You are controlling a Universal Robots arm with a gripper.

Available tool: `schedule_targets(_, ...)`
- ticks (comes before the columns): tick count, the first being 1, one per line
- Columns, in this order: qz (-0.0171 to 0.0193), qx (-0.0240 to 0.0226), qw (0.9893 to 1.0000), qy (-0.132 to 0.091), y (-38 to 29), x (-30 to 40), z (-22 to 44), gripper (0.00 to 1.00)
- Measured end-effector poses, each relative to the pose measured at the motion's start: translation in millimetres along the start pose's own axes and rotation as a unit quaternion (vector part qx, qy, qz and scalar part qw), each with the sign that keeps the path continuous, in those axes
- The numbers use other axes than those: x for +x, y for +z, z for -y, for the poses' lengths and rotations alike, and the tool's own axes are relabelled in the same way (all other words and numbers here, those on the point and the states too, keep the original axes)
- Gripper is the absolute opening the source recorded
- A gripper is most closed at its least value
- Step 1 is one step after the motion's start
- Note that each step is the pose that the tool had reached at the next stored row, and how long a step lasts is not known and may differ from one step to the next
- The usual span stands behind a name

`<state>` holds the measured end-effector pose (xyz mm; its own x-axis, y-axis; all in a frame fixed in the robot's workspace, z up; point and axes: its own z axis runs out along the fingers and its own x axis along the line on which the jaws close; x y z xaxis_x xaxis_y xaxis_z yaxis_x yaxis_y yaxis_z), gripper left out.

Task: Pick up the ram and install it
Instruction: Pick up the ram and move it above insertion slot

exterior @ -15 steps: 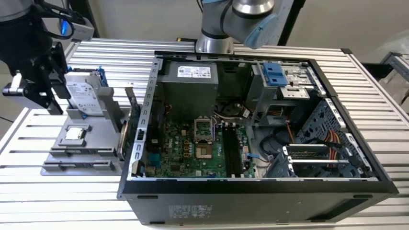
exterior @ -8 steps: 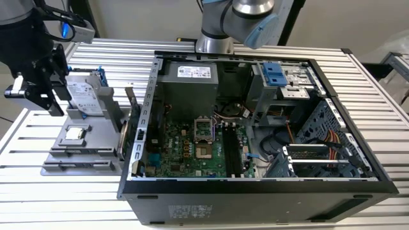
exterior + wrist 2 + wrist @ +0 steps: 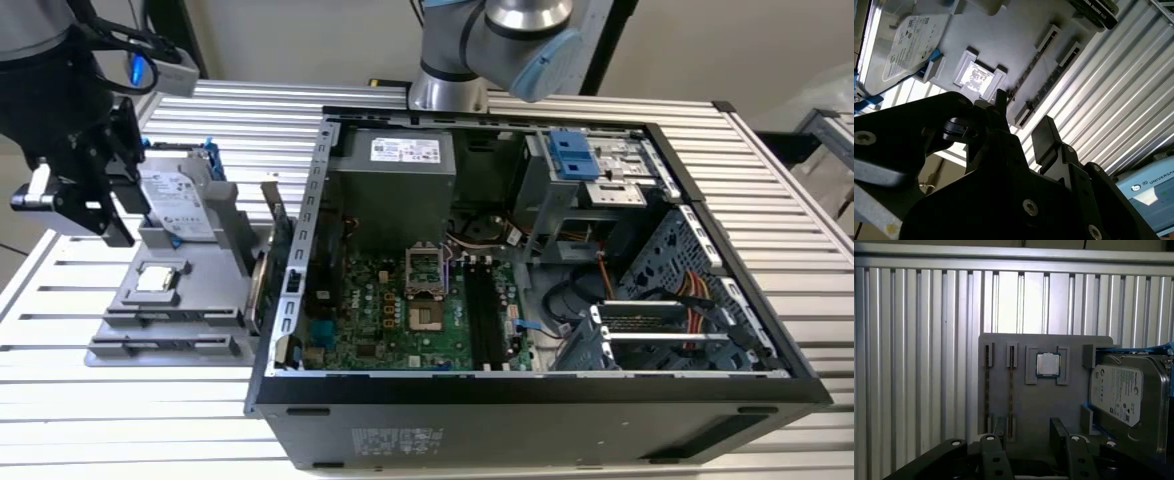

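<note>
The ram (image 3: 1011,390) stands on its edge as a thin brownish strip in a long slot of a gray tray (image 3: 1034,410), and a second stick (image 3: 988,390) stands the same way in the slot just beside it. On the same tray, next to these slots, a small square silver chip (image 3: 1047,364) lies flat in its own recess, and beyond the chip a silver hard drive (image 3: 1116,395) in a blue frame rests on the tray's far end. The end effector (image 3: 1026,445) hangs above the tray without touching it; its two black fingers (image 3: 990,452) stand well apart with an empty gap between them and hold nothing. In the first wrist view the ram's near end lies close to that gap. In the exterior view the end effector (image 3: 107,215) is at the exterior view's left, over the tray. The wrist above it carries a blue cable, while the arm's base (image 3: 454,60) rises behind an open computer case (image 3: 534,405). The case lies on its side at the exterior view's right of the tray, showing a green motherboard (image 3: 387,320). Tray and case both sit on a ribbed metal tabletop (image 3: 134,430).
</note>
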<state>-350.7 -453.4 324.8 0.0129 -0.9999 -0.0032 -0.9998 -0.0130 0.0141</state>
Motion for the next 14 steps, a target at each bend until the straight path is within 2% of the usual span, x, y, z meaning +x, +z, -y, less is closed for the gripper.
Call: schedule_targets(14, 0.0, -0.0001, 1.0, 0.003, 6.3, 6.1, -0.1, 1.0)
